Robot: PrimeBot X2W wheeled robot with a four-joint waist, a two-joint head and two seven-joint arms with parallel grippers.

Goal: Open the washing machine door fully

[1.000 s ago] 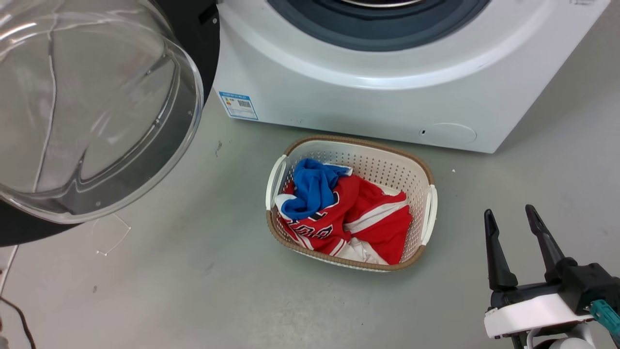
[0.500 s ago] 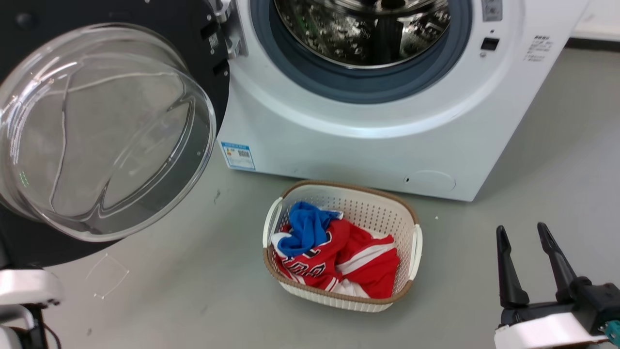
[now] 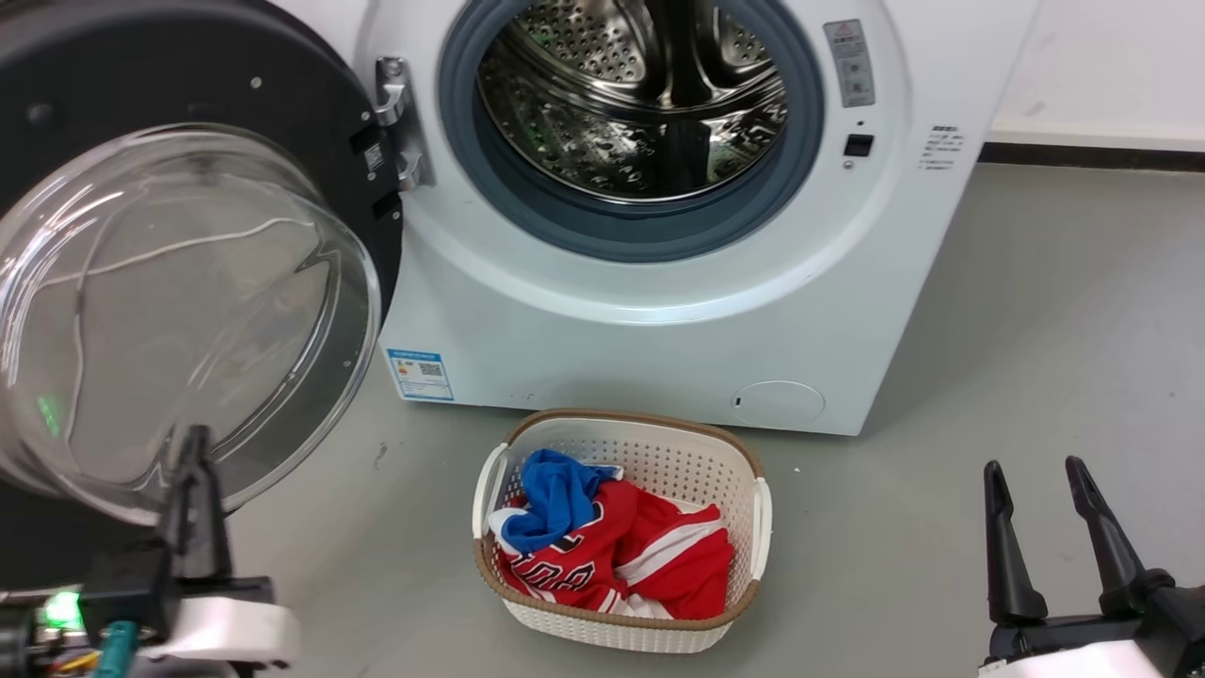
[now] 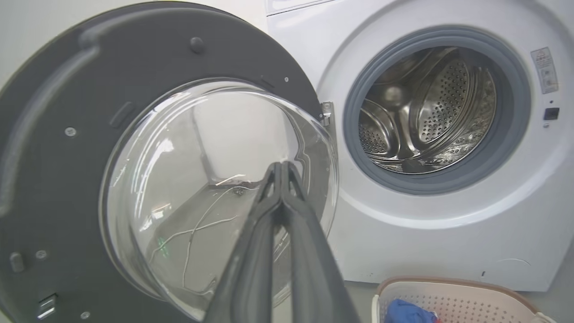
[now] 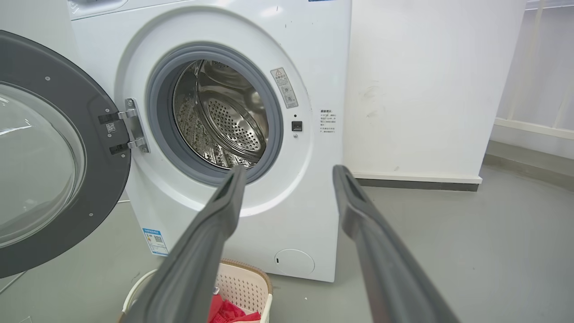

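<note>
At L hinge (image 3: 395,122), washing machine door (image 3: 141,85) stands wide open.

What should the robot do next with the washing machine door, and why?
Probably leave the washing machine door as it is and move the left gripper away. Its jaws are shut and it points at the door's glass bowl, while the door already stands wide of the drum; it needs no further push.

Black washing machine door (image 3: 141,141) swung wide left, white washing machine (image 3: 659,330) drum exposed
</note>
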